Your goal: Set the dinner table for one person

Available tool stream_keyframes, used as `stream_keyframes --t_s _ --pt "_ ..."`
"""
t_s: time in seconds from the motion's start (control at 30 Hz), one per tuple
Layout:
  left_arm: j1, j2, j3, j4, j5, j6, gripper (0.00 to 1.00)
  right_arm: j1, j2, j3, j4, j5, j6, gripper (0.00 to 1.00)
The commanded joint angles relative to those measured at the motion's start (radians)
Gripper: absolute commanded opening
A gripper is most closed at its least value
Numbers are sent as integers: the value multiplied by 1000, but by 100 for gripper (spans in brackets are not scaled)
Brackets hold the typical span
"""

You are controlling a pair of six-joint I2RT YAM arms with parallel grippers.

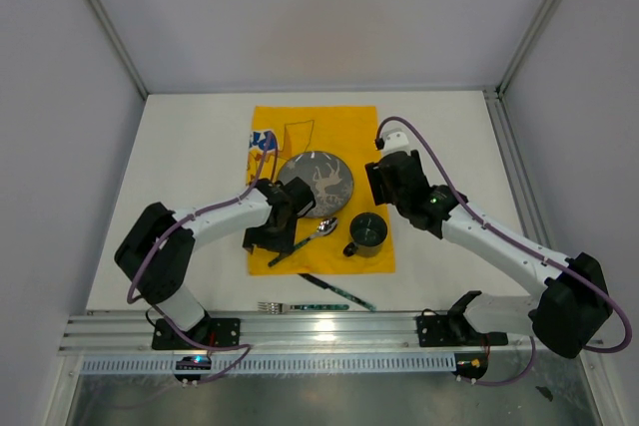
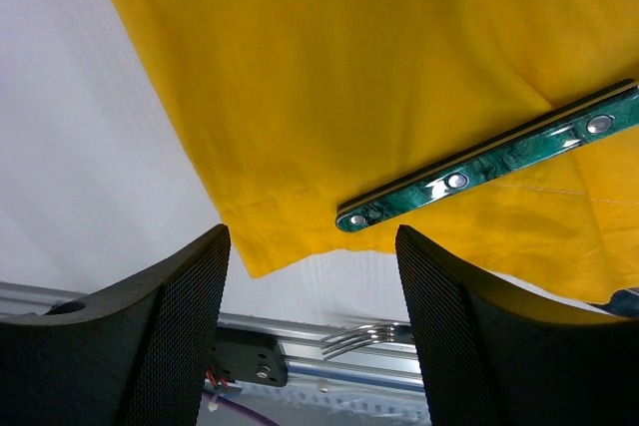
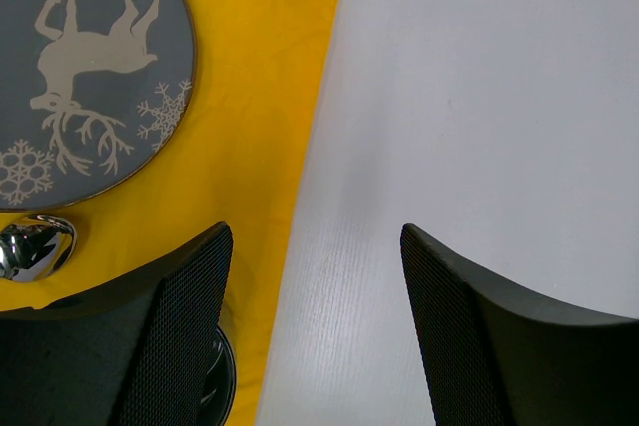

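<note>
**A:** What of the left hand (image 2: pixel 312 236)?

**B:** Spread and empty. It hovers over the near-left corner of the yellow cloth (image 1: pixel 310 122), near the spoon (image 1: pixel 324 227).

**A:** How would the spoon handle?

**B:** Light, stiff and slick, I'd judge. Pinch the flat green handle across its width, since the soft cloth may bunch.

**A:** And the table (image 1: pixel 180 197)?

**B:** White and rigid, lying under everything. It only bears things and isn't for gripping. The fork (image 1: pixel 268 306) and knife (image 1: pixel 334 292) lie near its front edge.

**A:** The right hand (image 3: pixel 315 236)?

**B:** Spread and empty, above the cloth's right edge, beside the plate (image 1: pixel 318 185) and cup (image 1: pixel 366 233).
</note>
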Motion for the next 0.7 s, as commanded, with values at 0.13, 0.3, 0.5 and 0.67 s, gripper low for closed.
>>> stream_keyframes --t_s 0.13,0.3,0.5,0.67 --pt "-5 -20 0 0 13 -36 69 -4 3 14 45 4 18 73" --pt "-7 -2 -9 43 26 -35 69 -4 9 15 46 3 19 73" --pt "-9 35 -17 59 23 -39 68 -5 9 17 45 10 12 73" --pt "-9 52 -6 36 -10 -28 68 -4 6 11 48 14 12 73"
